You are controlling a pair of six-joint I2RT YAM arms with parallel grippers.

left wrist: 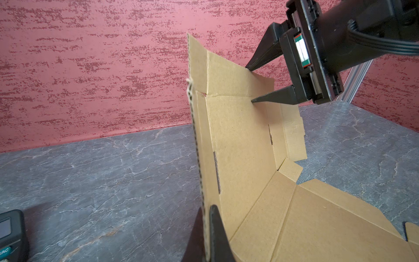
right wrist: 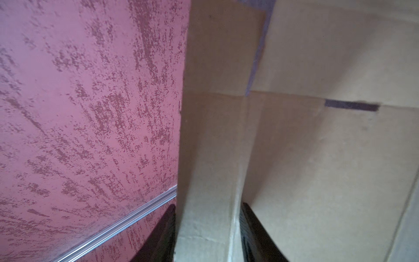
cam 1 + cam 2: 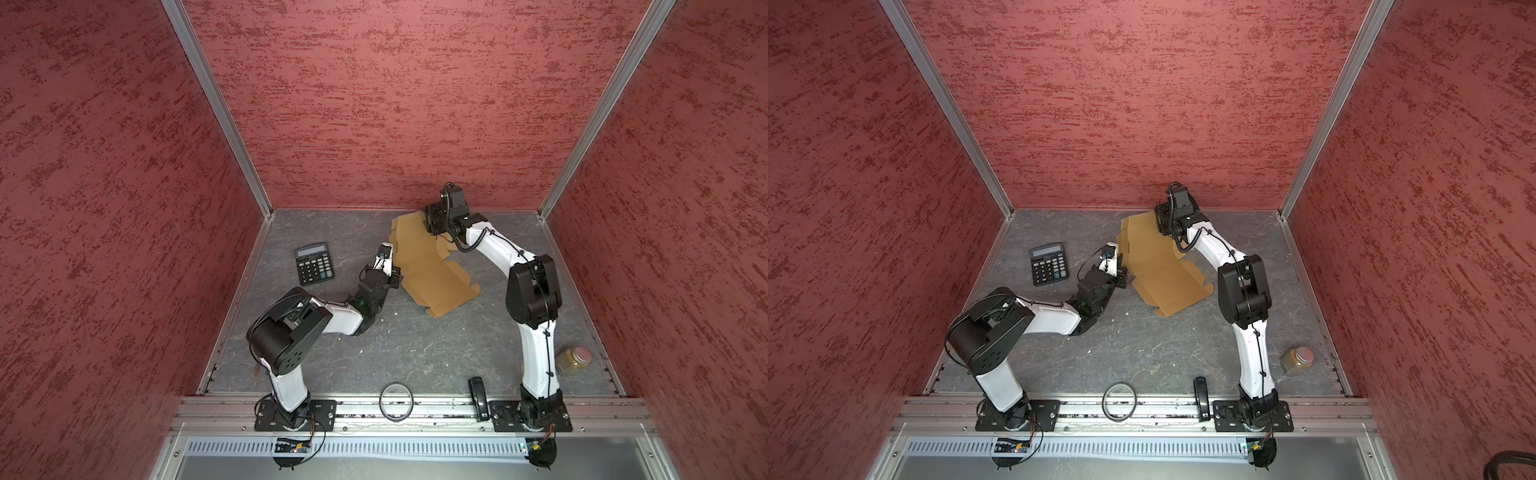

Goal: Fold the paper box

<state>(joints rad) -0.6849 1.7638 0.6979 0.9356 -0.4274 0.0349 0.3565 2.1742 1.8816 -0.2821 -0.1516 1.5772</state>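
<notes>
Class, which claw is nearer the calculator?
Left. The left claw pinches the paper box at the edge facing the calculator, not touching it. The right claw straddles a flap across the sheet, farther away.

Bare table nearside of paper box

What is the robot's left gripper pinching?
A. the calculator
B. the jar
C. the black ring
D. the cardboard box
D: in the left wrist view the left gripper is shut on the raised edge of the cardboard box, while the calculator lies apart from it.
</notes>
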